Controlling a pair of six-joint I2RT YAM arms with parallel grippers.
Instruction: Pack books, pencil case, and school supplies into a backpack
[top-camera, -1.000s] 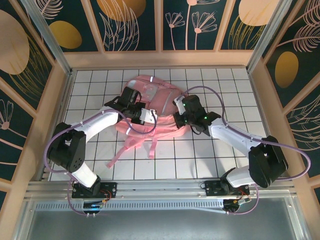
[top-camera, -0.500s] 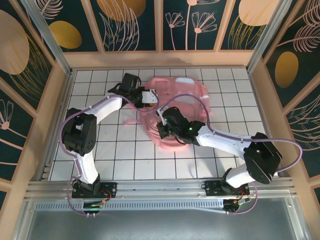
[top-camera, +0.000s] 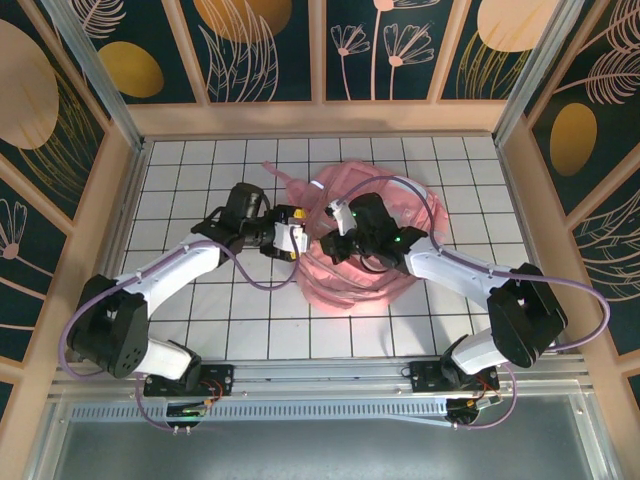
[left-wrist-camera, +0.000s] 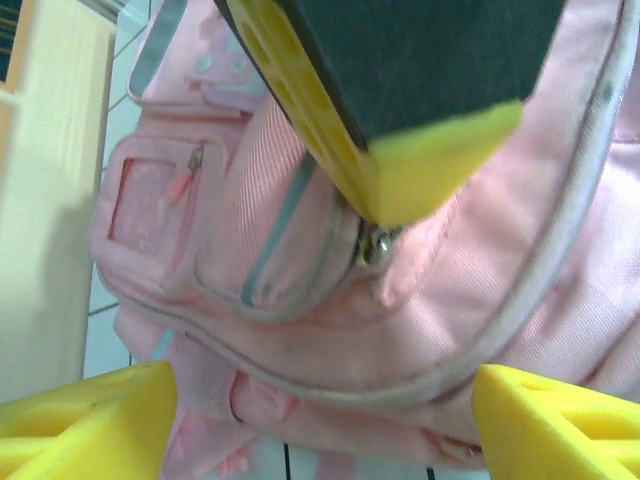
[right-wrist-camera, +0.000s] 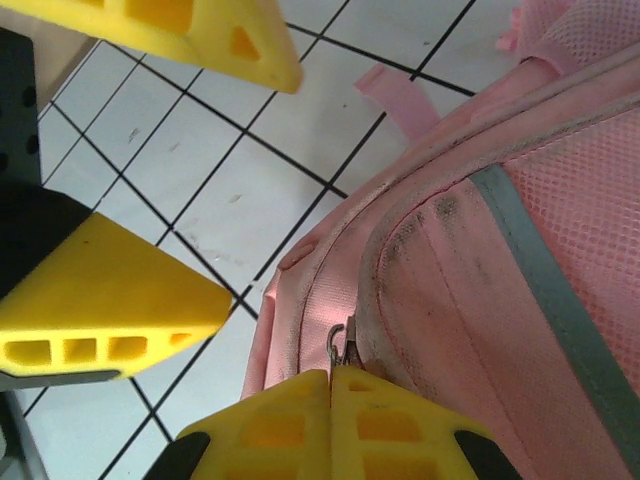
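The pink backpack (top-camera: 375, 265) lies slumped on the tiled table, right of centre. My right gripper (top-camera: 334, 246) is at its left edge, shut on the metal zipper pull (right-wrist-camera: 338, 345) of the backpack (right-wrist-camera: 470, 270). My left gripper (top-camera: 290, 236) stands open just left of it, with its fingers (left-wrist-camera: 85, 420) spread either side of the backpack's front pocket (left-wrist-camera: 280, 250) and nothing between them. In the left wrist view the right gripper's fingertip (left-wrist-camera: 420, 165) sits over the zipper pull (left-wrist-camera: 376, 246). The books, pencil case and school supplies are out of view.
A loose pink strap (top-camera: 283, 176) trails from the backpack toward the back left. Wooden walls (top-camera: 112, 200) close in the white tiled table (top-camera: 200, 310) on three sides. Both arms meet closely at the backpack's left edge.
My left gripper has opened and pulled back to the bag's left side. The backpack has shifted right and turned. My right gripper stays shut and has moved up to the bag's left edge.
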